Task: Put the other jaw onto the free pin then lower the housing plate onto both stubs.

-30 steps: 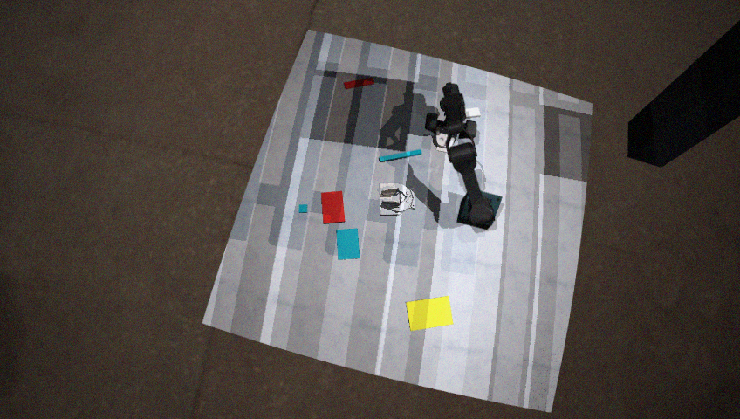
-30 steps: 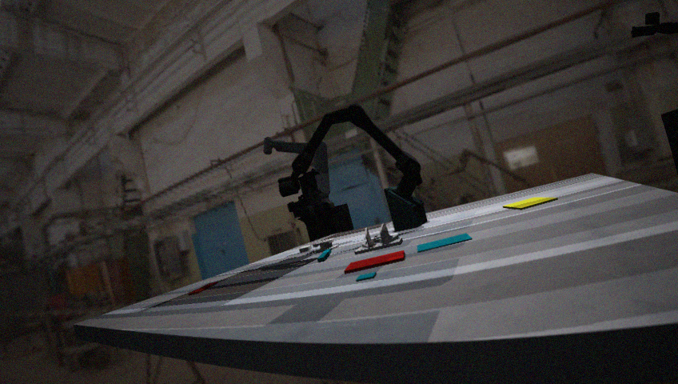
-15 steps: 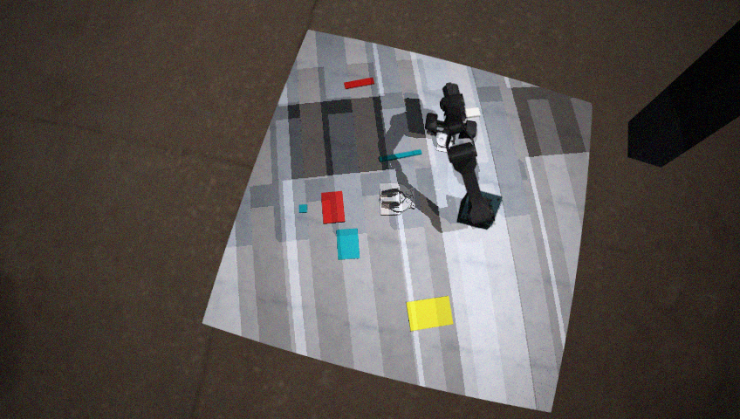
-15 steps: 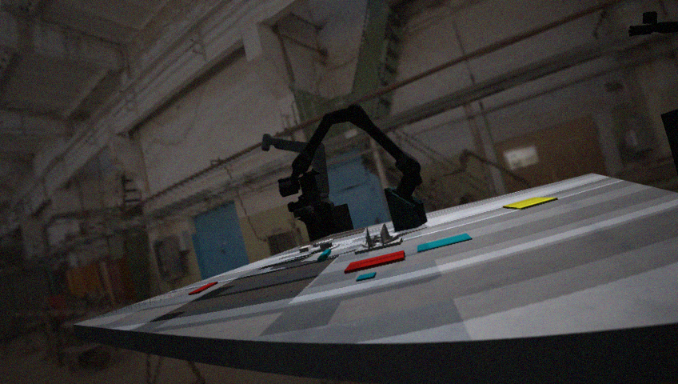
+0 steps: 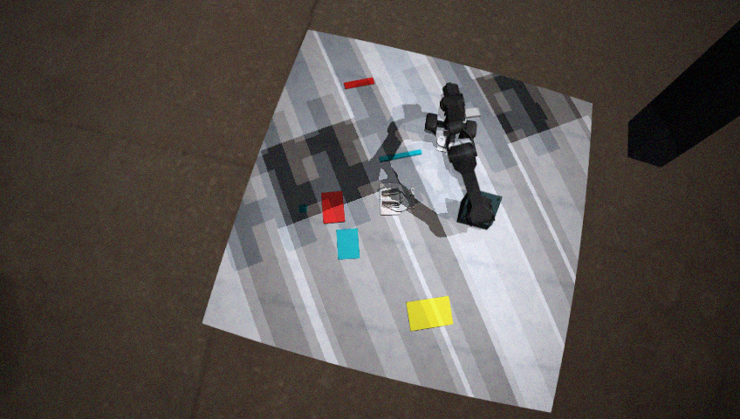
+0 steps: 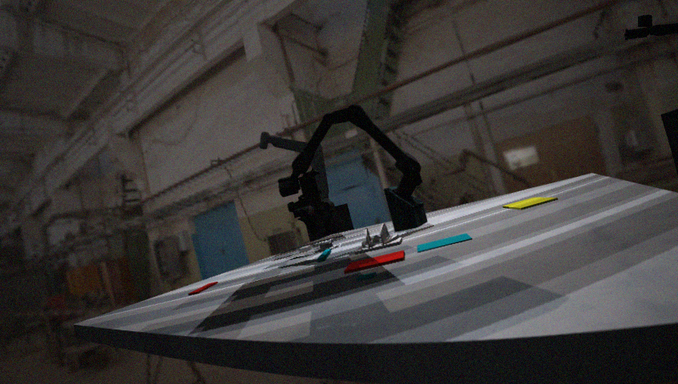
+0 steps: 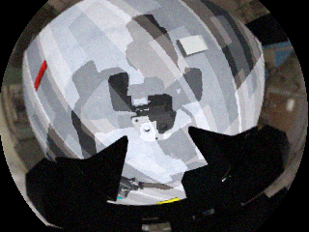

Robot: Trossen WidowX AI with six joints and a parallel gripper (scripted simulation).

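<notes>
My gripper (image 5: 450, 126) (image 7: 158, 134) is open and empty, pointing down above a small white plate (image 5: 441, 140) (image 7: 139, 123). The plate lies partly under shadow, with a round feature near its middle; the arm hides part of it in the top view. The white base (image 5: 384, 209) (image 6: 380, 245) of the jaw mechanism stands apart from the gripper, near the table's middle. Two pointed grey jaws (image 6: 384, 234) rise from it. The mechanism also shows small between the fingers in the wrist view. Pins, teeth and how each jaw sits are too small to tell.
A white block (image 5: 473, 113) (image 7: 191, 44) lies near the gripper. A cyan bar (image 5: 400, 155) (image 6: 324, 254) lies between gripper and mechanism. Red (image 5: 332, 207) (image 6: 376, 262), cyan (image 5: 347, 243) (image 6: 444, 242) and yellow (image 5: 429, 313) (image 6: 530, 202) slabs lie beyond. A red bar (image 5: 359, 83) lies farther off.
</notes>
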